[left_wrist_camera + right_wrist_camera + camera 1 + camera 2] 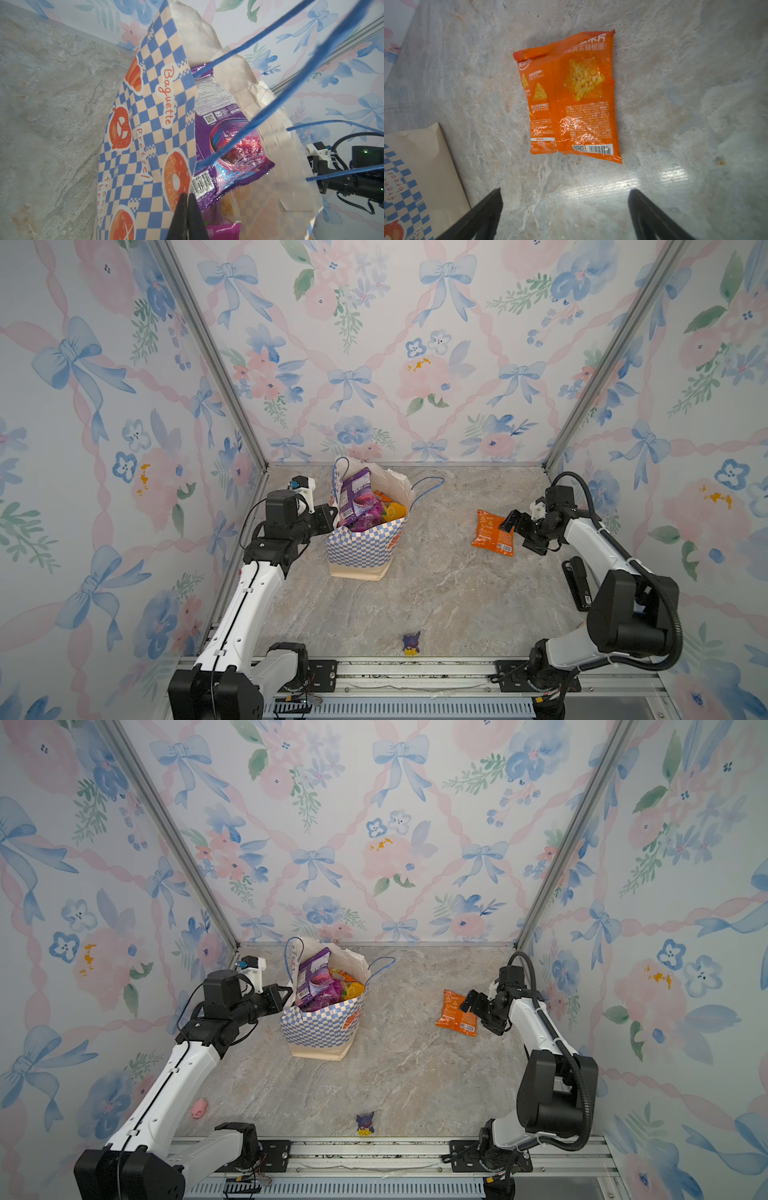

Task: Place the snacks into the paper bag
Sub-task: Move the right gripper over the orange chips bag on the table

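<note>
Purple-and-yellow figurine (411,644) stands at the table's (436,597) front edge, bare surface behind it; left gripper (188,196) pinches the paper bag's (361,545) rim near the back edge, snacks (355,493) inside, while right gripper (564,193) gapes just short of the orange packet (492,533) lying flat near the right edge

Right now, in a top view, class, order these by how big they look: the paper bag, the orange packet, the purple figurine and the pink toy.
1. paper bag
2. orange packet
3. purple figurine and pink toy: too alike to rank.
</note>
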Available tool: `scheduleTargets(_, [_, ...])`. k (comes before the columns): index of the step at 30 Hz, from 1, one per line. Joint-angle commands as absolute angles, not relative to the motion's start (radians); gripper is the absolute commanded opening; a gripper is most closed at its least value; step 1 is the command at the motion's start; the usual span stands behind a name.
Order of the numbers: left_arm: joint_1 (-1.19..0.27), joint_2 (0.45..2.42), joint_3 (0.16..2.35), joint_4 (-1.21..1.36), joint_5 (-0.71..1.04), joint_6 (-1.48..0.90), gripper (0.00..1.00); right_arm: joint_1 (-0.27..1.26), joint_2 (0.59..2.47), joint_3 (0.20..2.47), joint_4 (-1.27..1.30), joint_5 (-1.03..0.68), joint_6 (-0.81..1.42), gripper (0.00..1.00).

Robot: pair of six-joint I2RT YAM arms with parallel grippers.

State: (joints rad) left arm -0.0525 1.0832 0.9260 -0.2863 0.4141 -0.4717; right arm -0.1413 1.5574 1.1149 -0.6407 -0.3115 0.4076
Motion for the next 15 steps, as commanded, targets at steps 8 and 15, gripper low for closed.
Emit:
scheduleTargets(8, [-0.046,1.094,0.945,-0.302,0.431,-0.457,0.0,-0.19,1.715,1.148,-0.54,-0.384,0.384,0.97])
scheduleTargets(15, [-0.046,1.092,0.948,-0.303,0.431,-0.457,0.0,-0.212,1.741,1.056,-0.444,-0.45,0.41,0.97])
